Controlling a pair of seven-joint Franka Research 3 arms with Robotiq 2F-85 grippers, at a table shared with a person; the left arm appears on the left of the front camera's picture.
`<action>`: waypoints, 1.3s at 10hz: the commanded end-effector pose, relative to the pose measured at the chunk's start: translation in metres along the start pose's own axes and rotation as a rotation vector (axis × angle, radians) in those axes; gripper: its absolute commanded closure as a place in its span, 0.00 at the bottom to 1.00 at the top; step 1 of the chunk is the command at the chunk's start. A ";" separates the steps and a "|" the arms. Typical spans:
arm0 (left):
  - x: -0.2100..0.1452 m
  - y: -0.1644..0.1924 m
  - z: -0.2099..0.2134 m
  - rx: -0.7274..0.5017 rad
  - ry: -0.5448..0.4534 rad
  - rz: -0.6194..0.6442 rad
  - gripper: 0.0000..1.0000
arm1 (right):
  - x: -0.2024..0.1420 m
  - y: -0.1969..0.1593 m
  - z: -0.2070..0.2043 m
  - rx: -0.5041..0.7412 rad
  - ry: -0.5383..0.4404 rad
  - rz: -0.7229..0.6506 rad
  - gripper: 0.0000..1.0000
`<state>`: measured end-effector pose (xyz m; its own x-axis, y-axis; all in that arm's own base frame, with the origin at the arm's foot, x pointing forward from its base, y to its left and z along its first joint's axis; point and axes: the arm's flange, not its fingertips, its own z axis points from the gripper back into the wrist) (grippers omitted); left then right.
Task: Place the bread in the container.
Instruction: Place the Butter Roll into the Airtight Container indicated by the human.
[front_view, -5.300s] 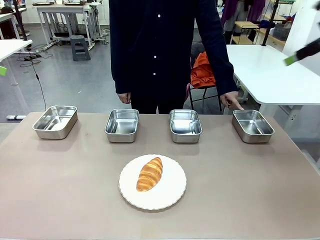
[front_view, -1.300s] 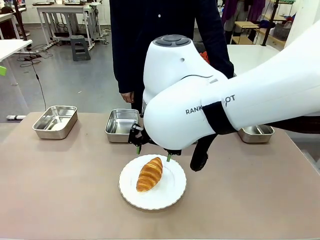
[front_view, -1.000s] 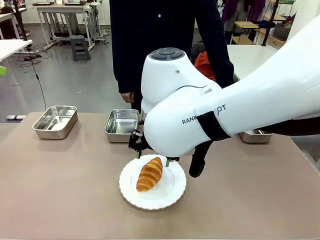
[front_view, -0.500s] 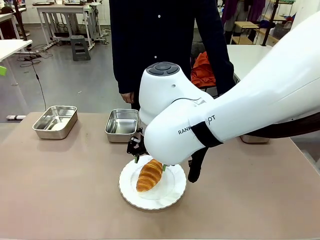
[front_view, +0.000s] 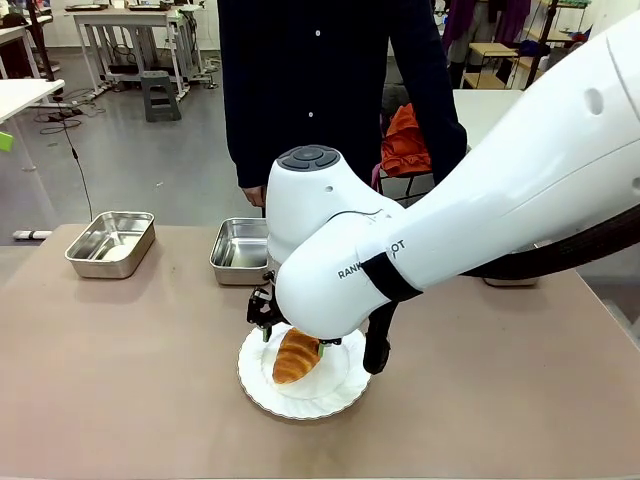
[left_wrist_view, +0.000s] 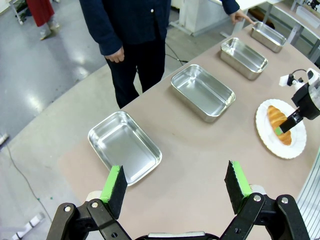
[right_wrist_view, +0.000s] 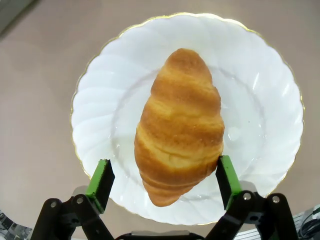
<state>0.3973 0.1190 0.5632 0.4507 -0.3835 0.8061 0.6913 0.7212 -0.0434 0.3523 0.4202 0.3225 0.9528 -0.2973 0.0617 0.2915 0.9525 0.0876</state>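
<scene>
One bread (right_wrist_view: 180, 125), one plate (right_wrist_view: 260, 100), four steel trays, two robot hands and one person (front_view: 320, 90) are at the surface (front_view: 120, 350).

The trays are alike: shiny, rectangular, with round corners and rolled rims, all empty. In the left wrist view they stand in a single row along the person's edge: first tray (left_wrist_view: 125, 145), second tray (left_wrist_view: 202, 92), third tray (left_wrist_view: 243, 55) and fourth tray (left_wrist_view: 268, 36). The person's pointing hand (left_wrist_view: 241, 17) is just beside the fourth tray, with one finger stretched out toward it. The person's other hand (left_wrist_view: 116, 54) hangs loose at the side.

The bread is a golden-brown, croissant-like roll. It is long, thick in the middle and tapered at both ends. Ridged bands cross it, darker on the crests and paler in the creases. It lies flat across the middle of the white plate, which has a scalloped edge with a thin gold line. The plate sits on the surface on the robot's side of the tray row, apart from every tray.

The right hand (right_wrist_view: 163, 172) is down over the plate with its fingers spread wide, and it holds nothing. Its two green pads straddle one tapered end of the bread. One pad is just beside the crust, and bare plate shows between the other pad and the crust.

The left hand (left_wrist_view: 175, 179) hangs above the surface near the first tray, also spread wide and holding nothing.
</scene>
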 end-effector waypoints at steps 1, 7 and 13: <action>0.000 -0.001 0.000 0.001 -0.001 -0.003 0.00 | 0.001 0.009 -0.006 -0.035 -0.013 -0.026 0.00; 0.000 -0.001 0.000 0.001 -0.001 -0.003 0.00 | -0.004 -0.003 -0.011 -0.052 -0.031 -0.022 0.00; 0.000 -0.001 0.000 0.001 -0.001 -0.003 0.00 | -0.003 -0.010 -0.015 -0.052 -0.069 -0.028 0.00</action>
<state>0.3973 0.1190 0.5632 0.4507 -0.3835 0.8061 0.6913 0.7212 -0.0434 0.3530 0.4111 0.3082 0.9524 -0.2977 0.0662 0.2962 0.9546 0.0326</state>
